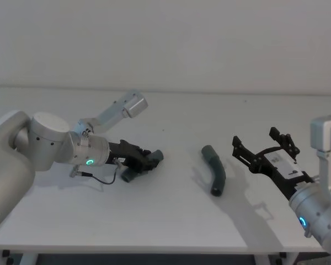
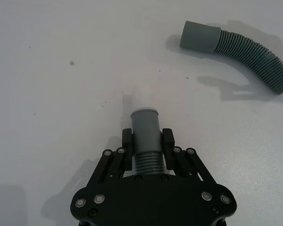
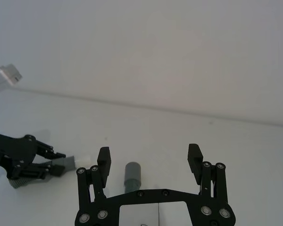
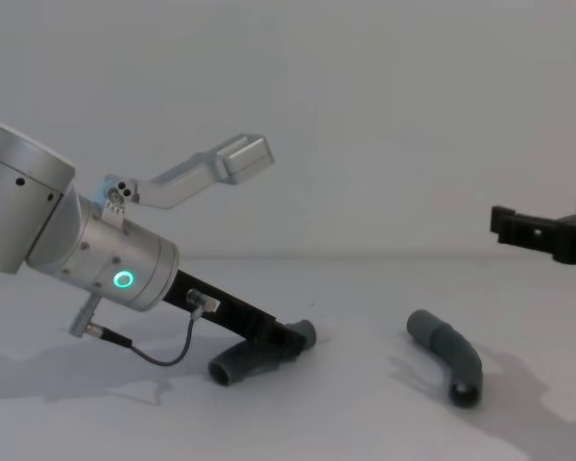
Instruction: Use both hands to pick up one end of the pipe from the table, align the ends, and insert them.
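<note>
Clamping left hand (image 2: 147,139) holds pipe (image 2: 146,123), seemingly touching table (image 2: 61,94).

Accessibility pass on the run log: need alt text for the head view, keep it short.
The left gripper is shut on one ribbed hose piece at the left of the white table. The second hose piece lies loose near the middle, with the open right gripper to its right, not touching it.
</note>
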